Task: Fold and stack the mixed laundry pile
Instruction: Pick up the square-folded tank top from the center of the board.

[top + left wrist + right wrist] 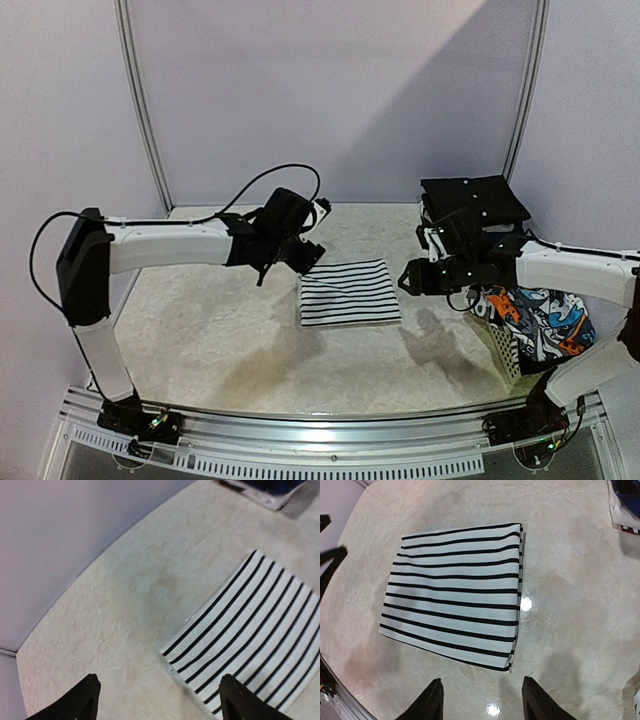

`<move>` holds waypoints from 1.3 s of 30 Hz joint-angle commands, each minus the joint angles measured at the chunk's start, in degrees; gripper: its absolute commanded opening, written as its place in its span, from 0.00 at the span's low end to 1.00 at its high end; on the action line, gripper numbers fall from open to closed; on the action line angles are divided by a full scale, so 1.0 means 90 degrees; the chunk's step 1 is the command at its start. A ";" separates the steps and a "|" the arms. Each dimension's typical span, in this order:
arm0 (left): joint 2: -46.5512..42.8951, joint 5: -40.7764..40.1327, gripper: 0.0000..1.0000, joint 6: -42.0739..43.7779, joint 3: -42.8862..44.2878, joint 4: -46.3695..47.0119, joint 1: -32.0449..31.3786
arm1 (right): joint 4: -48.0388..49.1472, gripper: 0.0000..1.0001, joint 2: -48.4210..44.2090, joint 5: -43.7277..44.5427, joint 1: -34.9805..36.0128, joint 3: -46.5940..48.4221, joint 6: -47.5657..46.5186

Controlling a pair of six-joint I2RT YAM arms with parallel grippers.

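Printed garment (540, 325), orange, blue, white and black, bunched in a white lattice basket (503, 352), right of and nearer than the striped garment (348, 292). The striped garment lies folded flat, mid-worktop (220, 340). Left gripper (160, 702) hovers by its far left corner, right gripper (482, 702) off its right edge; both are spread apart and empty. Black folded cloth (475, 198) lies beyond its far right corner.

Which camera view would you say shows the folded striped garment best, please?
The right wrist view: the striped garment lies whole and large, all four edges visible. The top external view shows it whole but small; the left wrist view catches only part of it.
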 commanded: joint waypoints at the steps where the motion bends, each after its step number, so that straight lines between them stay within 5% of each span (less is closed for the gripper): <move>1: -0.0435 -0.0535 0.93 0.1575 -0.0737 0.1504 -0.0677 | 0.0463 0.61 -0.0158 0.0236 -0.0158 -0.0282 0.0235; 3: -0.0474 -0.0469 0.99 0.2146 -0.0954 0.1837 -0.0953 | 0.0531 0.67 -0.0266 0.0239 -0.0265 -0.0384 0.0295; 9: -0.0078 -0.0003 0.95 0.3287 -0.0817 0.1594 -0.1682 | 0.0326 0.98 -0.0851 0.0613 -0.0460 -0.0578 0.0424; 21: 0.1898 0.0018 0.79 0.4229 0.1092 0.0344 -0.2442 | -0.0027 0.99 -0.2214 0.1170 -0.0664 -0.1032 0.0537; 39: 0.3571 -0.0114 0.48 0.4484 0.2527 0.0401 -0.2432 | -0.0410 0.99 -0.3170 0.1642 -0.0689 -0.1310 0.0507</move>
